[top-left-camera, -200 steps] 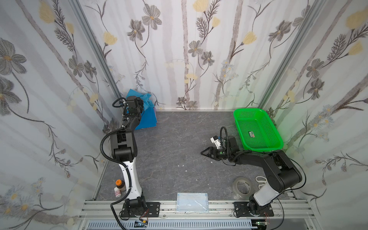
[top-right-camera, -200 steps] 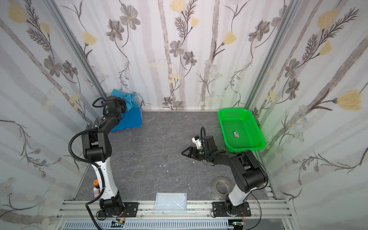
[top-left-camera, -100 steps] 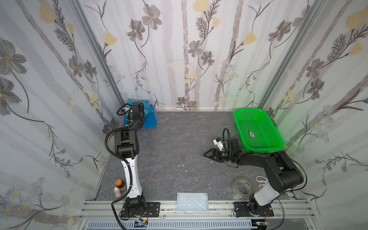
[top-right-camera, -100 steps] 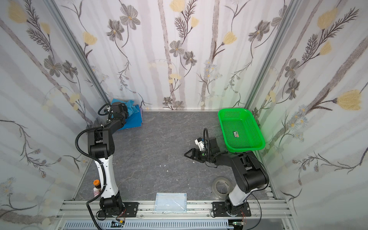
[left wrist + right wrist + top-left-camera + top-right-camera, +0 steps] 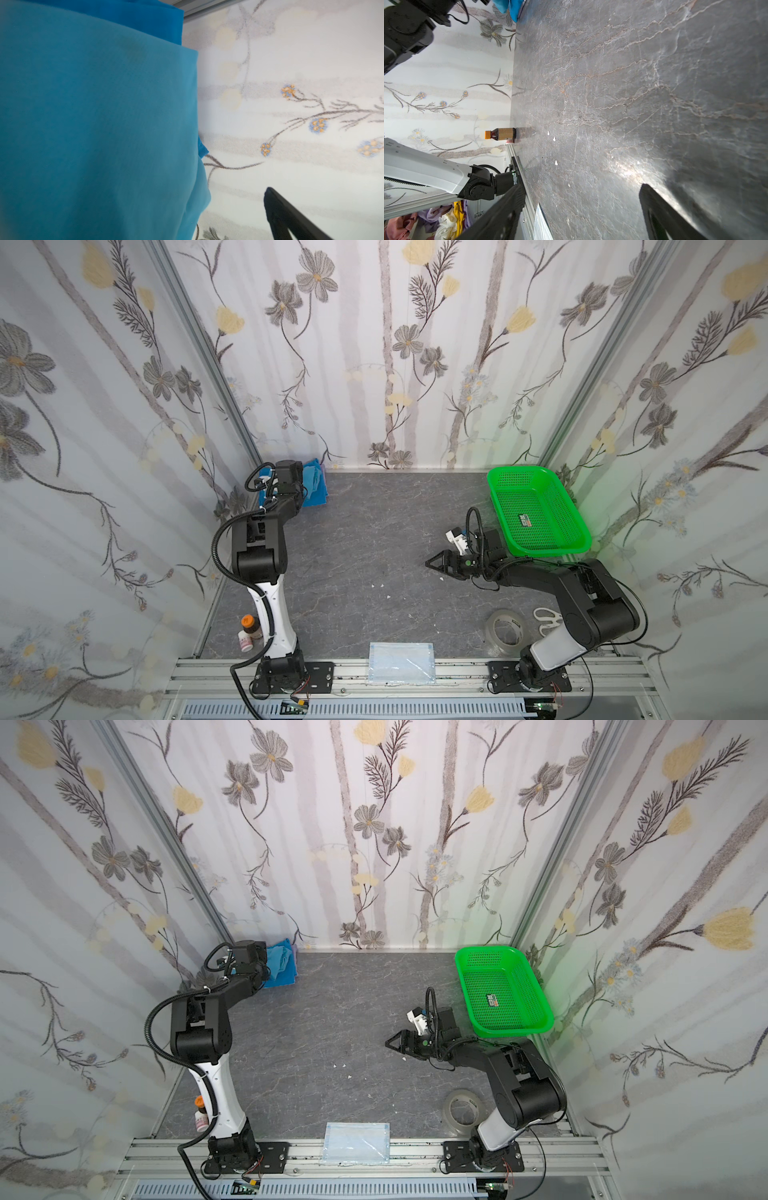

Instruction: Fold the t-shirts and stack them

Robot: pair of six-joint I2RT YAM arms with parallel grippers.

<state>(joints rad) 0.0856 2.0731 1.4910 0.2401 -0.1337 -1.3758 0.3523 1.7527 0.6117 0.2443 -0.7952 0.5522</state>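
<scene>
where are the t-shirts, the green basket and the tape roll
t-shirts [image 5: 316,489]: in a top view, in the far left corner.
green basket [image 5: 540,497]: in a top view, on its bare mesh floor.
tape roll [image 5: 490,630]: in a top view, on the left side of its ring.

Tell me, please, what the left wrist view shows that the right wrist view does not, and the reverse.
Only the left wrist view: the teal-blue t-shirt up close, filling about half of the picture, with the deeper blue t-shirt showing past its edge. Only the right wrist view: the grey marbled table, a brown bottle with an orange cap, the left arm's white link, and a heap of coloured clothes below the table. Both: the flowered wallpaper and the blue t-shirts, though the right wrist view catches just a corner.
</scene>
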